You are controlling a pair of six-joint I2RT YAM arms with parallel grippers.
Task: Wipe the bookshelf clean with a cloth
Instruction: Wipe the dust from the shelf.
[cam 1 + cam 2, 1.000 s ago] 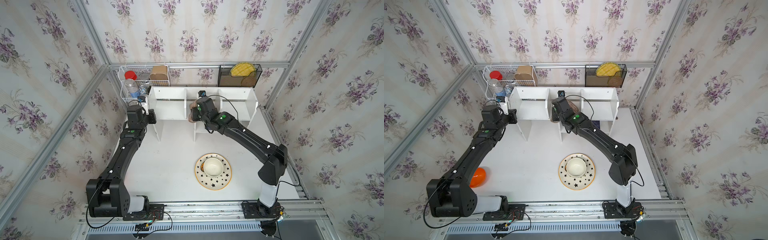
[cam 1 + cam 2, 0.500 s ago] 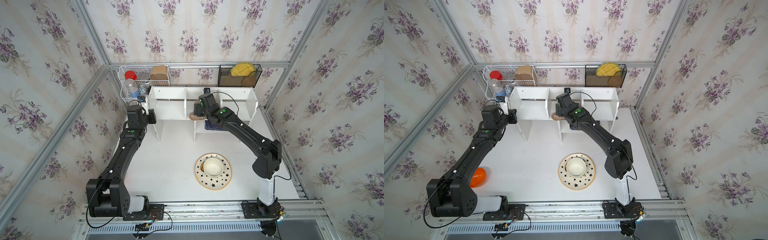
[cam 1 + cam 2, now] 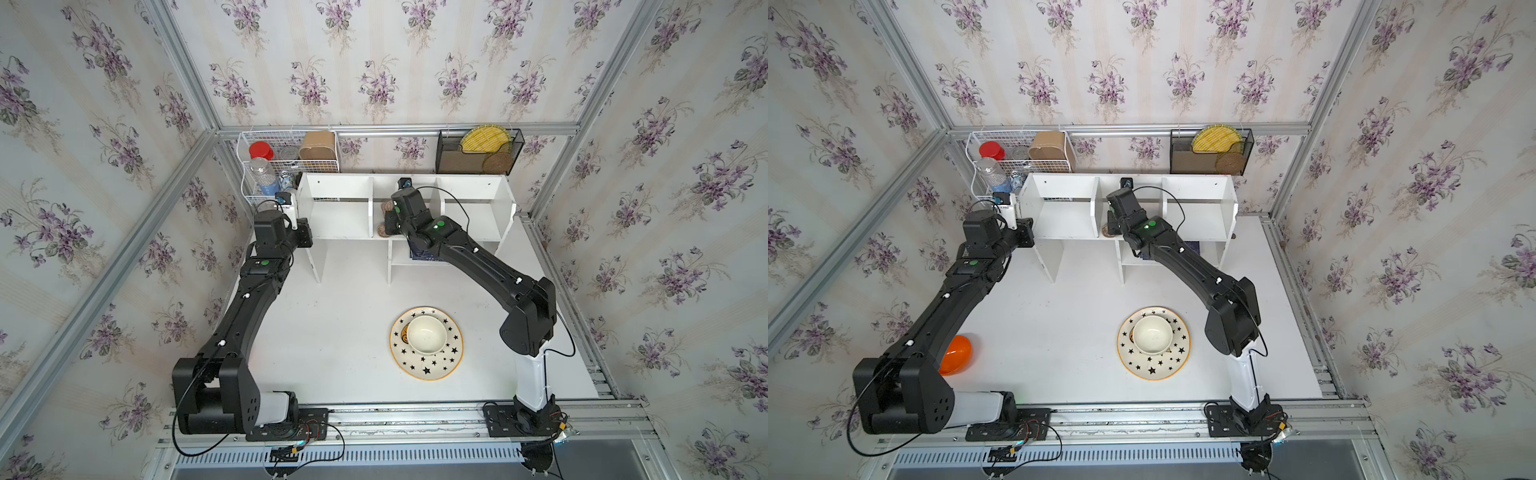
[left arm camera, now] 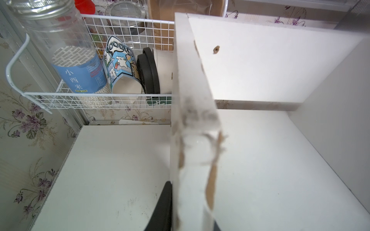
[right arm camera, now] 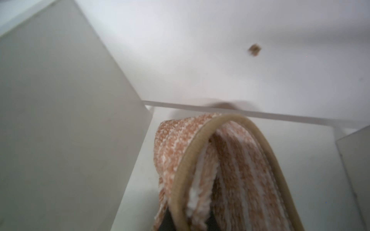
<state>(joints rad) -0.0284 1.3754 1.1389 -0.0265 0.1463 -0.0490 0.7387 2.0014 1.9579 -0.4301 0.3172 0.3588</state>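
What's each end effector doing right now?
Left end effector: closed on the bookshelf's end panel.
Right end effector: closed on the striped cloth.

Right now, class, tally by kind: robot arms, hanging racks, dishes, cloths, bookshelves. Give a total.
Robot arms: 2 (left arm, right arm)
Hanging racks: 2 (white wire basket, black mesh rack)
Dishes: 2 (star-patterned plate, bowl)
Cloths: 1 (the cloth)
Bookshelves: 1 (the bookshelf)
Total: 8

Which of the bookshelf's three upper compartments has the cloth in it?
The bookshelf's middle compartment, between the two dividers, holds the cloth; both outer compartments show none.
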